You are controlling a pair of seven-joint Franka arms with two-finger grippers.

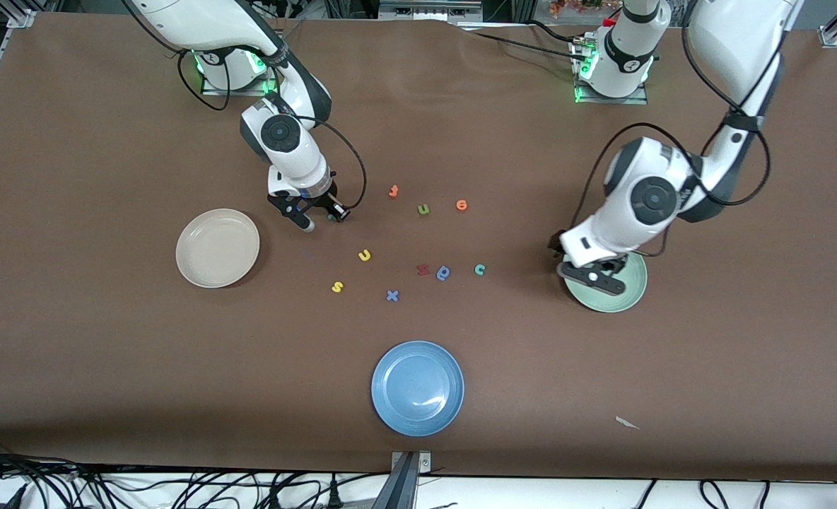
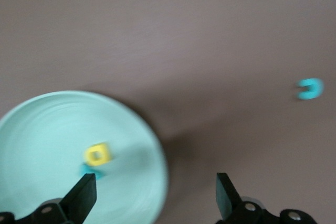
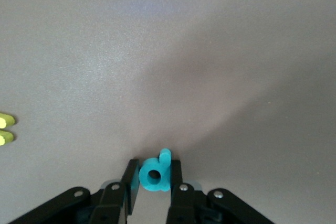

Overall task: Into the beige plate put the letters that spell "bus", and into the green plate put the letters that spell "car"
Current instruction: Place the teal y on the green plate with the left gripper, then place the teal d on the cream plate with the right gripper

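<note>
Teal foam b-shaped letter [image 3: 156, 173] pinched between right gripper [image 3: 153, 178] fingers, low over brown surface [image 1: 107, 141] beside round cream-beige plate [image 1: 218, 247].
Left gripper [image 2: 156, 199] fingers spread over pale mint-green plate [image 2: 42, 129] holding yellow a [image 2: 97, 153]. Risks noted: thin pinch, letter slipping or twisting before reaching plate.

- Round cream-beige plate with raised rim [image 1: 217, 247]: flat on the bench toward the right arm's end, nothing in it.
- Round pale mint-green plate [image 1: 627, 293]: toward the left arm's end; small yellow foam a [image 2: 97, 154] lies in it, a teal foam piece [image 2: 90, 171] just beside.
- Teal foam c [image 1: 480, 268]: on the bench near the green plate.
- Yellow foam u [image 1: 365, 255] and yellow foam s [image 1: 337, 286]: flat, mid-bench.
- Teal foam b/p letter [image 3: 156, 173]: pinched between the right hand's fingers [image 3: 131, 177].
</note>
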